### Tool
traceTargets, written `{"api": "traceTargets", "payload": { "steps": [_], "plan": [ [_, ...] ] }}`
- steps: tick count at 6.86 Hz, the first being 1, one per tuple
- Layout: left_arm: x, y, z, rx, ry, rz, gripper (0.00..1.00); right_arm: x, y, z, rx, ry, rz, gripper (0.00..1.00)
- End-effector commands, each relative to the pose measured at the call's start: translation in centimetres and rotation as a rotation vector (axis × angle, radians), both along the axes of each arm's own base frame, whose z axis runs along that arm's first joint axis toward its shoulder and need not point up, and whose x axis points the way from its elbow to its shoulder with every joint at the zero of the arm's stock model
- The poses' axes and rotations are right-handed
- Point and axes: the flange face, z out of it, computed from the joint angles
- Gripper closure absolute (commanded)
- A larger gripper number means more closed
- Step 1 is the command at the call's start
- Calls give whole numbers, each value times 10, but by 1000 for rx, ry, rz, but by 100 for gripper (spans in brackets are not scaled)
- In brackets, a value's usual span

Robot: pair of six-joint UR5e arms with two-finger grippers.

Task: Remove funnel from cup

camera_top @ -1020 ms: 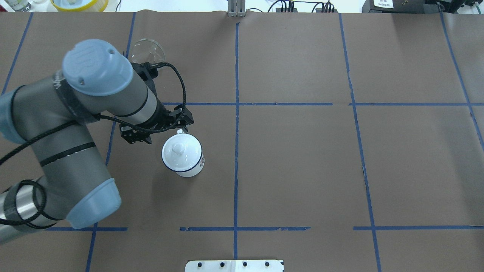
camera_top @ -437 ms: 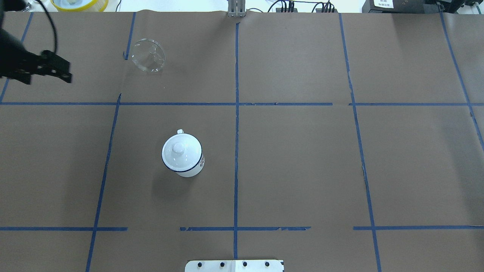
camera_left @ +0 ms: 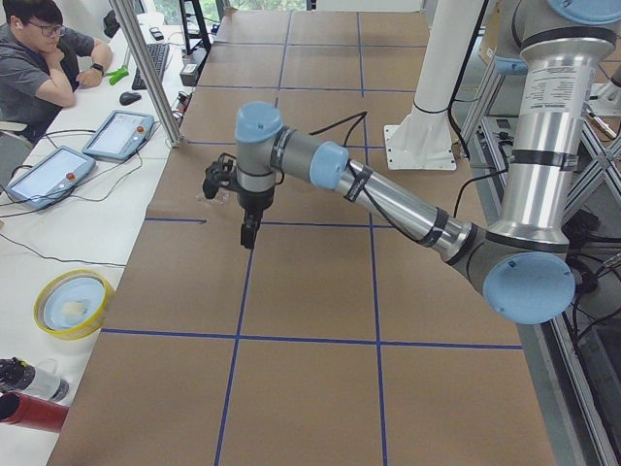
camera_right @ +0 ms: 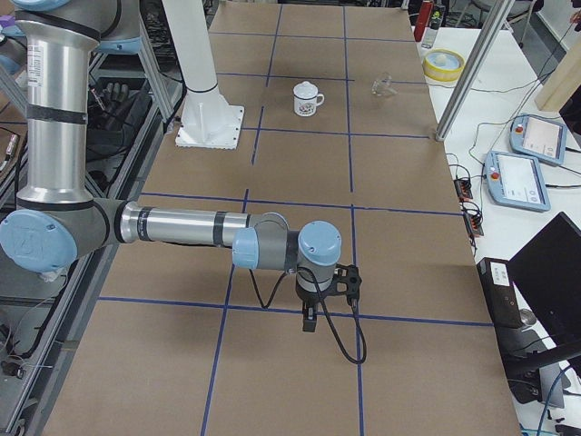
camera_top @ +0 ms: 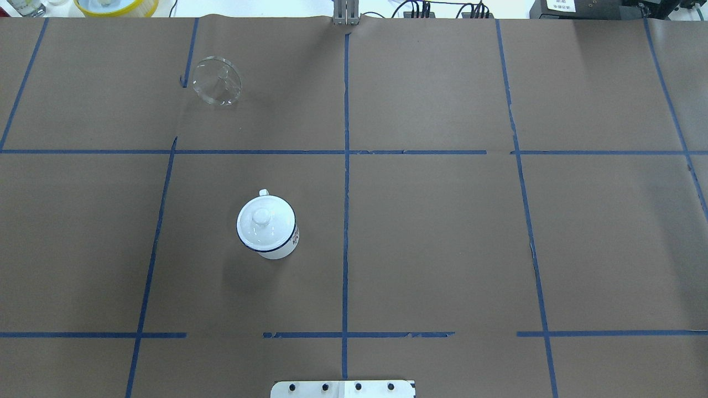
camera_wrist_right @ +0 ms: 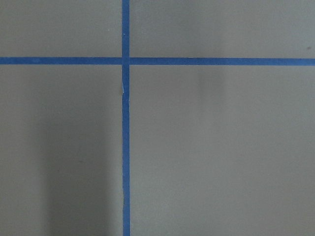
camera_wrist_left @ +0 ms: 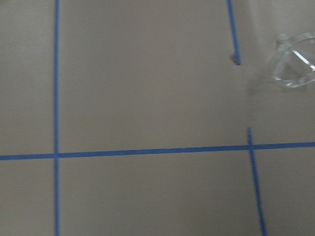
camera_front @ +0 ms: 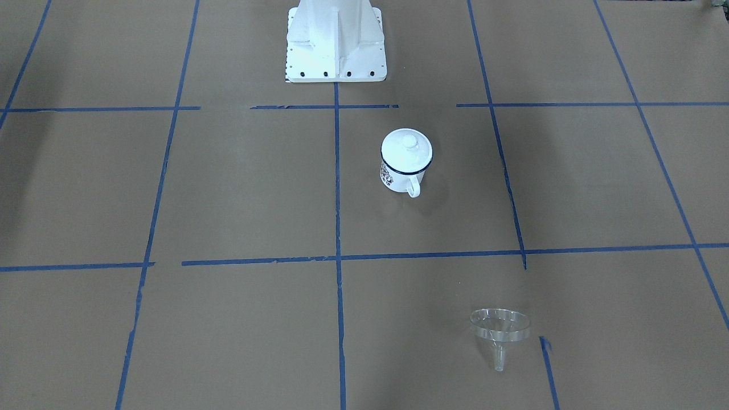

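Note:
The clear funnel (camera_top: pixel 217 80) lies on its side on the brown paper at the far left, apart from the cup; it also shows in the front view (camera_front: pixel 500 330) and at the top right of the left wrist view (camera_wrist_left: pixel 295 66). The cup (camera_top: pixel 268 225) is a white mug with a dark blue rim, standing upright with a white knobbed lid (camera_top: pixel 261 217) on it, handle toward the far side (camera_front: pixel 405 161). My left gripper (camera_left: pixel 247 233) shows only in the left side view, pointing down over the paper. My right gripper (camera_right: pixel 310 320) shows only in the right side view, far from the cup (camera_right: pixel 309 98). Both are open.
The white robot base plate (camera_top: pixel 343 388) sits at the table's near edge. A yellow bowl (camera_top: pixel 116 5) and a metal post (camera_top: pixel 345 11) stand beyond the far edge. An operator (camera_left: pixel 39 58) sits at a side desk with tablets (camera_left: pixel 118 134).
My left arm has swung away from beside the cup to the left and has left the overhead view. The cup and the funnel have not moved.

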Motion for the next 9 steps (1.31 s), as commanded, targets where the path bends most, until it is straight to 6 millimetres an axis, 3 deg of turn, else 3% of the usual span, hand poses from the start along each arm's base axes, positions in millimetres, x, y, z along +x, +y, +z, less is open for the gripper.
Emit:
{"api": "traceTargets", "payload": {
  "steps": [1,4,7,9],
  "plan": [
    [-34,30,123,-159,42,24,0,0,0,-1,1,0,0,0],
    [-33,29,121,-184,45,-1,0,0,0,-1,1,0,0,0],
    [-32,34,146,-243,46,0,0,0,0,-1,1,0,0,0],
    [-32,36,140,-218,48,3,0,0,0,-1,1,0,0,0]
  ]
}}
